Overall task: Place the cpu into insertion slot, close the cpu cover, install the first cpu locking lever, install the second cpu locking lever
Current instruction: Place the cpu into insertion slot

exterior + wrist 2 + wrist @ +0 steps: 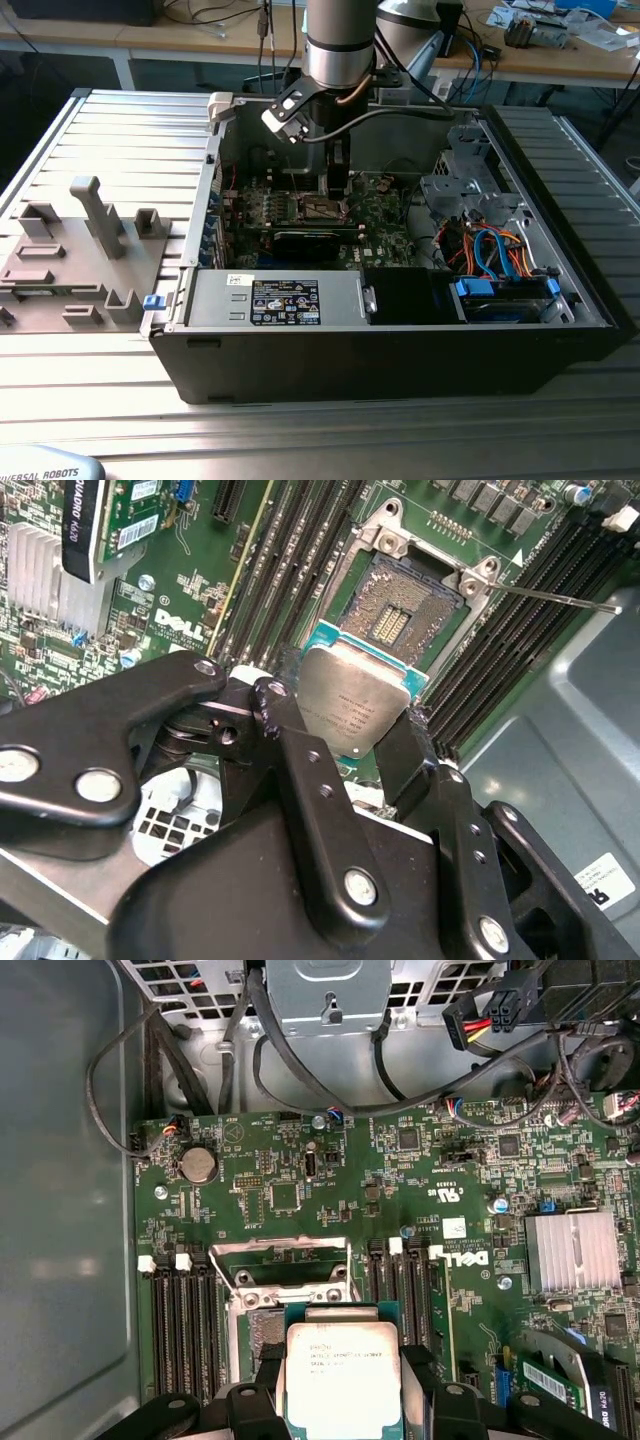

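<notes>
Inside the open case [400, 345], above the green board [385, 215], the gripper [336, 190] hangs from the arm [338, 40] right over the slot [322, 210]. In both wrist views its black fingers [405, 760] press in on two opposite edges of the cpu [355, 705] — the chip is pinched between them, silver top towards the cameras, with a thin green rim showing round it. The cpu hides the part of the slot [400, 620] nearest the gripper, while the rest of the pin field lies bare beyond it; whether chip and socket touch I cannot tell. In the first wrist view the cover [280, 1246] stands raised at the side of the slot away from the gripper, board showing through its window. A thin wire lever [560, 598] juts from a corner of the socket rim, out over the memory slots [500, 640] — these long black slots flank the socket on both sides. A finned heat sink [572, 1250] sits well apart. On the exterior view's left a grey fixture plate [80, 250] lies beside the case on the ribbed table [300, 440].
</notes>
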Robot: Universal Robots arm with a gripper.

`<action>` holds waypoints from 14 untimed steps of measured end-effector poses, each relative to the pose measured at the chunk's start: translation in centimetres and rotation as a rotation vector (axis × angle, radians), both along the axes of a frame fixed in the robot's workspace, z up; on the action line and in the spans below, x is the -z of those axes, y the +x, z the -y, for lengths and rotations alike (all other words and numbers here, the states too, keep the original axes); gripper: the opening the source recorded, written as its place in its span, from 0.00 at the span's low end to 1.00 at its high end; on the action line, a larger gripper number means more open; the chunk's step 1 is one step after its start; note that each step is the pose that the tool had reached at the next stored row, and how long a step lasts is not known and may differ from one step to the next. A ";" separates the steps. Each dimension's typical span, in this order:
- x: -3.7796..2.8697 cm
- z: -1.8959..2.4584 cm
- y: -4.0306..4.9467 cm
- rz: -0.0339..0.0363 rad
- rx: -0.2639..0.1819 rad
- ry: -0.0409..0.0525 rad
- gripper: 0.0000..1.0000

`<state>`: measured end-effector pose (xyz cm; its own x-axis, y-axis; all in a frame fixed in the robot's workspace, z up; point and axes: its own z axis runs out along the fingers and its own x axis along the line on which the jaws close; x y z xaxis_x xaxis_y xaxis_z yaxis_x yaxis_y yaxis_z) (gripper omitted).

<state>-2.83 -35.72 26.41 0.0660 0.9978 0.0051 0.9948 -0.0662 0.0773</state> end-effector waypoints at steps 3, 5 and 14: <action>0.00 0.00 0.00 0.0000 -0.002 0.0001 0.54; 0.00 0.00 0.00 0.0000 -0.002 0.0001 0.54; 0.44 0.00 0.00 0.0000 -0.003 0.0001 0.54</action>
<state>-2.83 -35.72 25.97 0.0627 0.9980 0.0052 0.9950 -0.0629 0.0773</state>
